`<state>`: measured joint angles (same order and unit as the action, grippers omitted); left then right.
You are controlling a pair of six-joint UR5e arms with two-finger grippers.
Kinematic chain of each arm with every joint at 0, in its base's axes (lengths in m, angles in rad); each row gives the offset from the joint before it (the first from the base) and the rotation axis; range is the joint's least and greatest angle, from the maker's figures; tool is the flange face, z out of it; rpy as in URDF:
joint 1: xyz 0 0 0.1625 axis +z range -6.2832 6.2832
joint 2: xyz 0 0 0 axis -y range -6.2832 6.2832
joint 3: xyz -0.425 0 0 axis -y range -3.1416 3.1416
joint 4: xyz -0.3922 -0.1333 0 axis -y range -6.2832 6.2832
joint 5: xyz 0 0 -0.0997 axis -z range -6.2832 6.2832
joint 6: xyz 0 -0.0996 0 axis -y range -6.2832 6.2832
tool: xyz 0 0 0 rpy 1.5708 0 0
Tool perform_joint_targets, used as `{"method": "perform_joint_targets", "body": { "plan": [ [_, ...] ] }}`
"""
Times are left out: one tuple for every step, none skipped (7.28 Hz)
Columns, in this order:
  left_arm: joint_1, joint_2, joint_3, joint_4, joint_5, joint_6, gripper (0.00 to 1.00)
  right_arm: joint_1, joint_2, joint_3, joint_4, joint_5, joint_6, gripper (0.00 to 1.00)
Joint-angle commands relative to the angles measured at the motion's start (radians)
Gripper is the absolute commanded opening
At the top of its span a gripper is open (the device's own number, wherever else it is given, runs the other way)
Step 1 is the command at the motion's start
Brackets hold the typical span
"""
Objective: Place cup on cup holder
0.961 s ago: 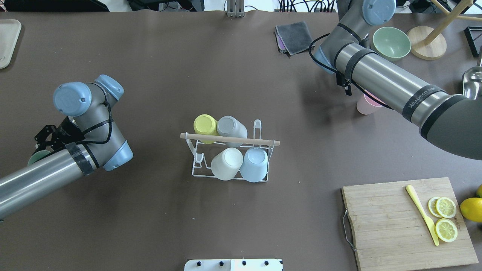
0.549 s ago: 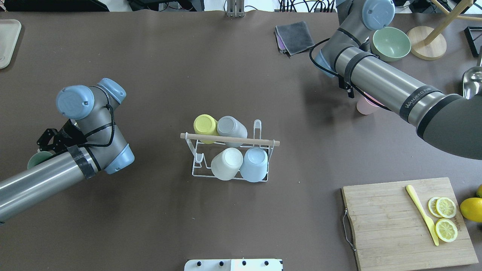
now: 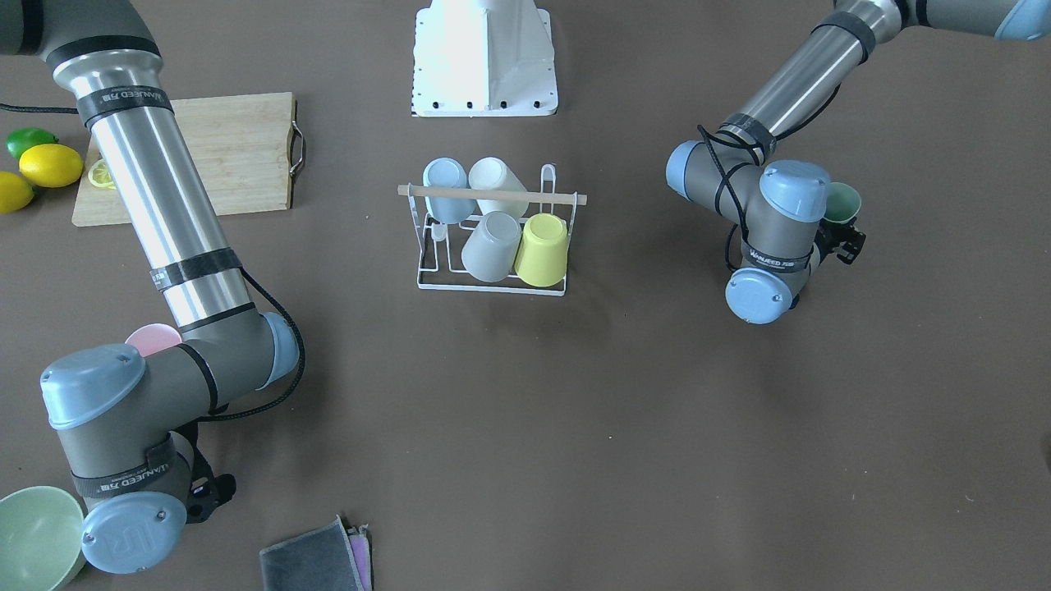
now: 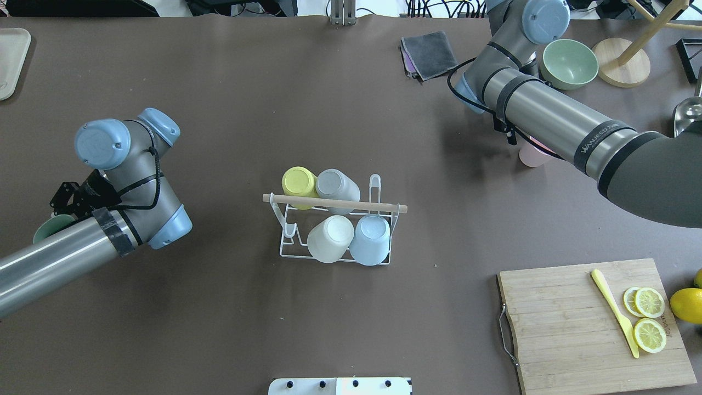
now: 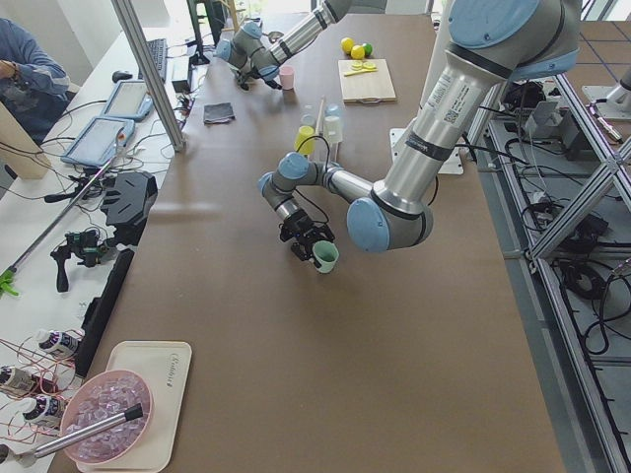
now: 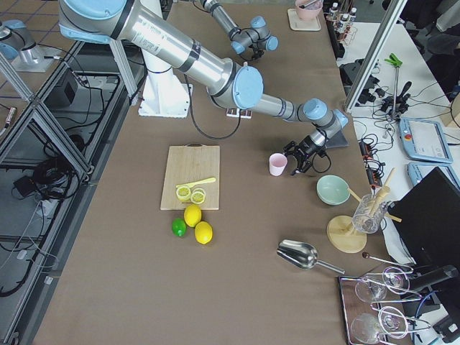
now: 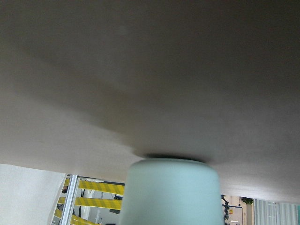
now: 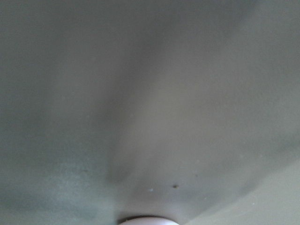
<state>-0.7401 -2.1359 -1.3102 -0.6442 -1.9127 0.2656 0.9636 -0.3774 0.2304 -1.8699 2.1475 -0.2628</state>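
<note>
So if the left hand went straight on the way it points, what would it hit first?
The green cup: it stands on the table dead ahead of the left hand, filling the wrist view's lower middle. Whether the hand already grips it is unclear.

Brushed silver tubes on left arm (image 4: 55, 258) and right arm (image 4: 548, 118), joined by dark grey rounded joint housings under pale blue round caps (image 4: 102, 144) dotted with small screws, one cap embossed with a UR logo (image 3: 123, 533). Black straps and tape bands (image 4: 118, 233) around the tubes, a lettered black band (image 4: 600, 144) on the right, thin black cables (image 4: 156, 181) looping past the wrists. Black left gripper (image 5: 312, 250); white flared base pedestal (image 3: 484, 57) with a row of dark bolts.
</note>
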Motion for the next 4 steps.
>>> {"method": "perform_joint_targets", "body": {
  "plan": [
    [-0.071, 0.036, -0.087, -0.069, -0.005, -0.008, 0.18, -0.011, 0.018, -0.031, 0.0, -0.017, -0.001, 1.0],
    [-0.108, 0.044, -0.137, -0.101, -0.011, -0.006, 0.18, -0.014, 0.018, -0.032, -0.002, -0.018, -0.003, 1.0],
    [-0.17, 0.069, -0.226, -0.182, -0.034, -0.005, 0.18, -0.019, 0.025, -0.045, -0.002, -0.018, -0.004, 1.0],
    [-0.189, 0.165, -0.386, -0.28, -0.083, -0.008, 0.18, -0.022, 0.025, -0.049, -0.002, -0.02, -0.012, 1.0]
  ]
}}
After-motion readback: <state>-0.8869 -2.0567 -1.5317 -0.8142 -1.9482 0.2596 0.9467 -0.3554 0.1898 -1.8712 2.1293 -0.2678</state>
